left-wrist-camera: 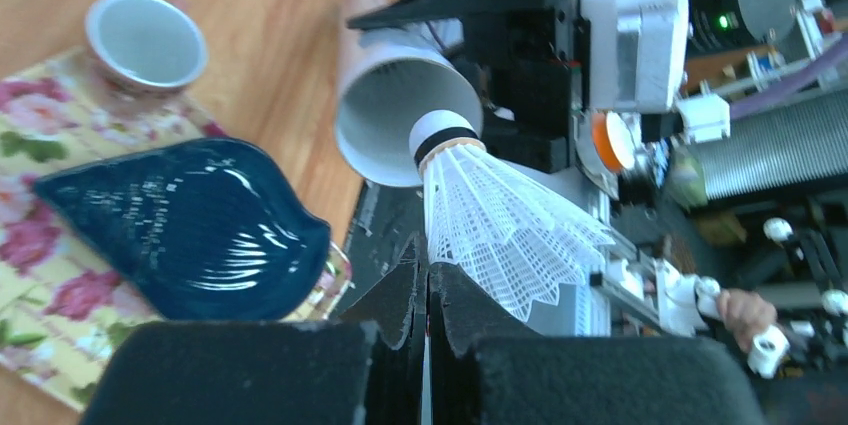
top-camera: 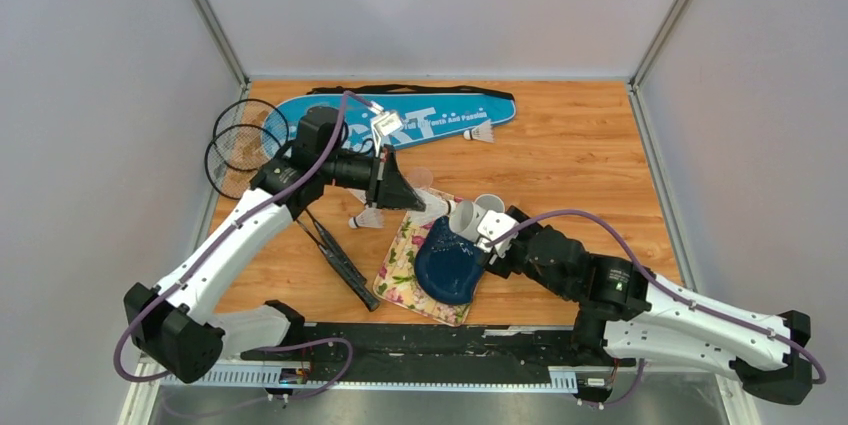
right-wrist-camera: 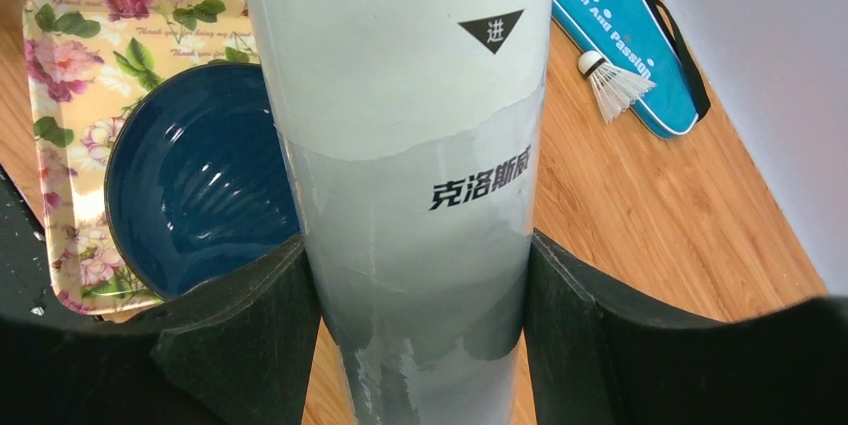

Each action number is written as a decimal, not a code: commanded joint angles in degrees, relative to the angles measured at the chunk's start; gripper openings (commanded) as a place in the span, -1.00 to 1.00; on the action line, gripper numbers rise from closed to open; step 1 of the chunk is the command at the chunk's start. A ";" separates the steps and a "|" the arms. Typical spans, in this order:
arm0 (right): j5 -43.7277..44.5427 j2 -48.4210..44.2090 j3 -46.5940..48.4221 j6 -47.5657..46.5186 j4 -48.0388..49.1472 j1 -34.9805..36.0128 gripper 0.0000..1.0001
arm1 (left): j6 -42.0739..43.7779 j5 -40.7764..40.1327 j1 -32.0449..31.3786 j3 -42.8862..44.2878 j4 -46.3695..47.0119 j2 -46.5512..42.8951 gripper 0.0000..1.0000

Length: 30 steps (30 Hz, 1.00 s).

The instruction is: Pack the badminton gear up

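On the wooden table (top-camera: 580, 155), boxed in by white walls, I have my left gripper (left-wrist-camera: 428, 280) pinched tight on the skirt edge of a white shuttlecock (left-wrist-camera: 500, 230). Its cork is right by the open mouth of the white tube (right-wrist-camera: 410, 145). My right gripper (right-wrist-camera: 415, 345) clamps that tube, jaws wide around it, beside the dark blue plate (top-camera: 450, 265). The blue SPORT bag (top-camera: 440, 115) lies along the far edge, with the rackets (top-camera: 240, 145) at its left.

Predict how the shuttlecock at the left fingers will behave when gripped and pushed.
The shuttlecock looks light: mostly open netted skirt. That thin skirt probably bends or crushes under the left fingers. Being cone-shaped, it would likely roll in a curve.
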 commanded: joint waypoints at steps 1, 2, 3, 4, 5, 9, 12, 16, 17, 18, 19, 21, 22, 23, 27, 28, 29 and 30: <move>-1.99 -1.14 2.40 -1.29 1.57 0.27 -0.35 | 0.81 3.77 -4.66 1.92 0.31 2.53 -1.00; -1.99 -1.06 2.57 -1.29 1.57 0.35 -0.35 | 0.72 3.41 -5.71 2.09 0.23 3.07 -1.00; -1.99 -1.06 2.75 -1.29 1.22 0.35 -0.35 | 0.72 2.28 -7.11 2.44 -0.03 3.68 -1.00; -2.08 -1.14 2.84 -1.29 1.22 0.61 -0.35 | 1.07 1.57 -7.65 3.40 -0.73 5.08 -1.00; -2.43 -1.49 2.75 -1.21 1.57 0.70 -0.35 | 2.03 0.96 -8.00 4.02 -2.48 5.96 -1.00; -2.17 -2.11 2.40 -1.47 1.66 1.76 -0.35 | 1.61 -2.73 -8.97 7.27 -4.17 10.53 -1.00; -1.12 -2.20 2.57 -1.82 2.01 2.46 -0.35 | 1.51 -5.53 -11.52 10.17 -5.56 13.17 -1.00; -1.47 -3.69 2.05 -1.56 2.89 2.55 -0.35 | 0.56 -11.95 -12.49 12.37 -6.72 13.88 -0.76; -1.47 -3.95 2.13 -1.47 2.80 2.55 -0.35 | -0.06 -13.27 -12.49 12.73 -6.54 13.71 -0.44; -1.29 -3.96 2.05 -1.38 2.80 2.55 -0.35 | -0.85 -13.55 -12.49 12.56 -5.41 12.75 -0.02; -1.03 -3.96 2.13 -1.29 2.80 2.55 -0.35 | -1.55 -13.46 -12.49 11.95 -4.27 12.22 0.25; -0.33 -4.48 2.14 -1.12 2.97 2.64 -0.35 | -2.61 -13.20 -12.49 11.33 -2.68 10.47 0.46; -0.06 -4.75 1.79 -1.12 3.33 2.55 -0.35 | -2.70 -13.03 -12.40 10.80 -2.50 10.02 0.50; 0.11 -5.01 1.61 -1.12 3.68 2.64 -0.35 | -2.53 -12.50 -12.40 10.71 -2.58 9.75 0.66; 1.52 -5.01 1.52 -0.77 3.86 2.64 -0.36 | -0.68 -14.86 -10.31 8.70 -2.51 4.33 0.68; 1.78 -5.01 1.52 -0.59 4.12 2.64 -0.36 | -2.77 -14.61 -9.07 5.55 -0.67 2.74 0.69; 1.70 -5.10 1.26 -0.59 4.47 2.73 -0.37 | -4.36 -14.78 -7.84 3.96 3.18 1.33 0.68; 1.52 -5.10 1.08 -0.59 4.73 2.64 -0.37 | -5.59 -15.83 -6.44 2.72 4.09 -0.95 0.67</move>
